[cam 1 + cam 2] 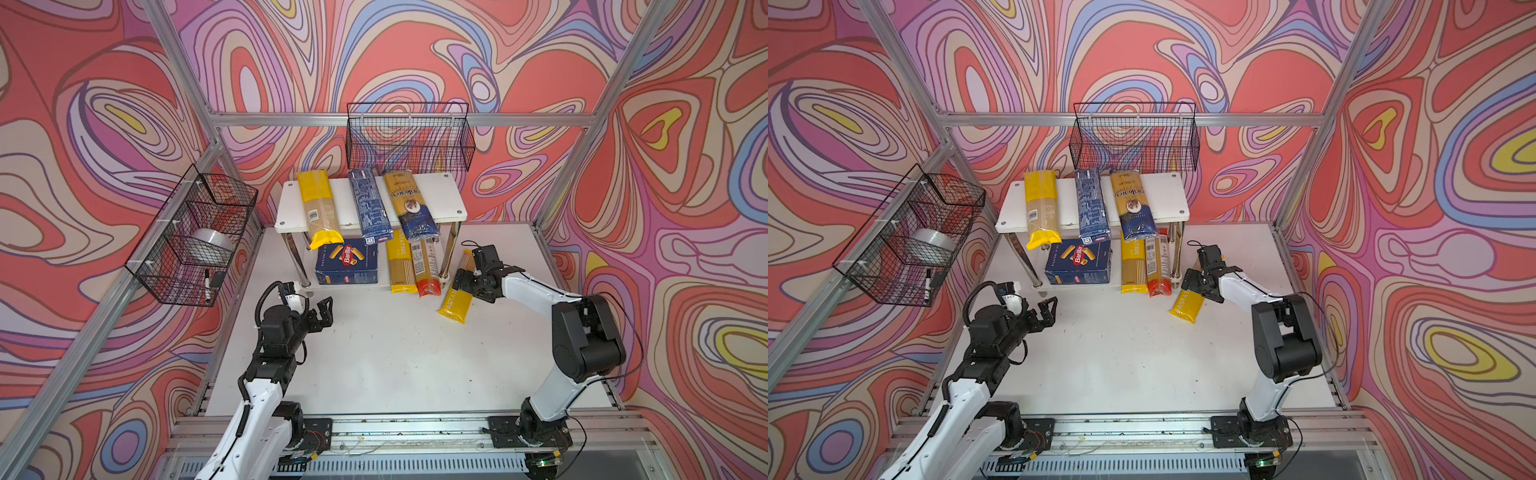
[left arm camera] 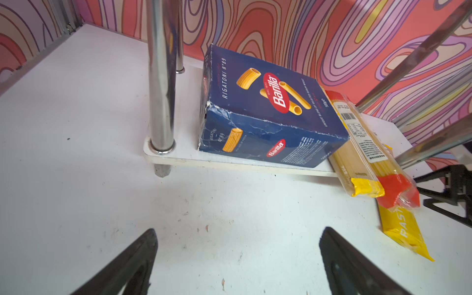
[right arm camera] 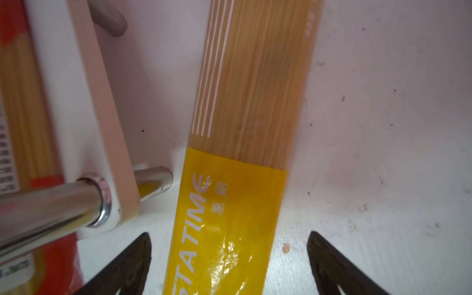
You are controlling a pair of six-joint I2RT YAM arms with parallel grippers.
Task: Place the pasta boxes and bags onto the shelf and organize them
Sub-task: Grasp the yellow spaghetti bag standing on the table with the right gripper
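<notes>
Shelf (image 1: 451,199): 3 pkgs (image 1: 369,205) up top, Barilla box (image 1: 347,262) + 2 bags (image 1: 401,266) lower tier; yellow bag (image 1: 454,305) on table (image 1: 374,353).

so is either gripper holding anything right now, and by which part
Nothing is held. The right gripper hangs open over the yellow spaghetti packet on the table; the left gripper is open and empty.

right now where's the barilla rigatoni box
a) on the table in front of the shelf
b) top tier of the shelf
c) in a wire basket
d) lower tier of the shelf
d: the Barilla rigatoni box lies flat on the lower tier of the shelf, beneath the top tier.
</notes>
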